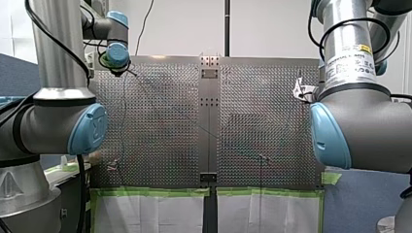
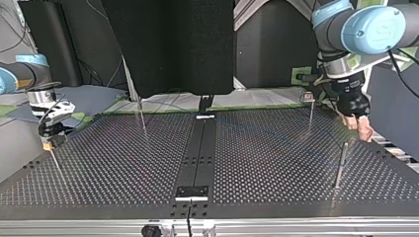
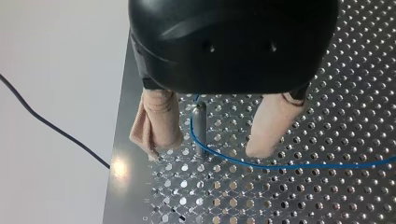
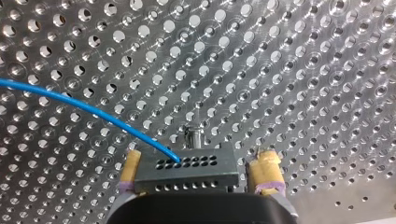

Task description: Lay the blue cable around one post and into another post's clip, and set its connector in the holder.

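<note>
Item: blue cable (image 3: 299,165). Thin, glossy, hooked round post (image 3: 200,126) near worktop's (image 3: 327,196) far-left corner in front view, trailing off to black connector (image 4: 187,170).
My left hand (image 3: 208,153): released, straddling post.
My right hand (image 4: 199,156): at connector, grip cannot tell.
Step, my reading: post wrap laid; clip done, connector at holder.
Need: keep cable low, lightly taut.

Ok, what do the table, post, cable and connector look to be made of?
Table: bare metal, likely aluminium; shiny, glinting, drilled holes.
Post: metal, dull grey sheen.
Cable: glossy blue jacket, probably plastic; bends smoothly.
Connector: matt black, seemingly moulded plastic, rows of holes.
</note>
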`<state>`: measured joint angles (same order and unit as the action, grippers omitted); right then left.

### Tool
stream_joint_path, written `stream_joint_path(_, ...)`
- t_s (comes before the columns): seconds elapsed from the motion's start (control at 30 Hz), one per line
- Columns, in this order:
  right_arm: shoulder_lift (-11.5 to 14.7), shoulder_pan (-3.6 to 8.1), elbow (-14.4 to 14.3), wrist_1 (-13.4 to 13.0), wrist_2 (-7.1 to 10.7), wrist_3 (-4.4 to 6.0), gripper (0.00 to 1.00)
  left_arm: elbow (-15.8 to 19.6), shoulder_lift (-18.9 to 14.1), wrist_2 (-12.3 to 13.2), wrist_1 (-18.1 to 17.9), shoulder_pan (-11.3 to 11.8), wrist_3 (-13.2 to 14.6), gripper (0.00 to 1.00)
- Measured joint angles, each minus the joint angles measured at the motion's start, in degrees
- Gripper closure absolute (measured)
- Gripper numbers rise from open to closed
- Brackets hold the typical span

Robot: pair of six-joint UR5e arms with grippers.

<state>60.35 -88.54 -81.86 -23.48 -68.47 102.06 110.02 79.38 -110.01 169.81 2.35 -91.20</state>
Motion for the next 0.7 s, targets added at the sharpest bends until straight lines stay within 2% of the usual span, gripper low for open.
stream_joint_path(0.2,0.00,-0.01,-0.01,-0.03,0.00,0.02,0.00,0.00,-0.31,-0.13,0.00,0.00,1.99,0.00)
stream_joint_path(0.7,0.00,-0.02,0.01,0.00,0.00,0.06,0.00,0.00,-0.40,-1.12,0.00,0.00,2.32,0.00)
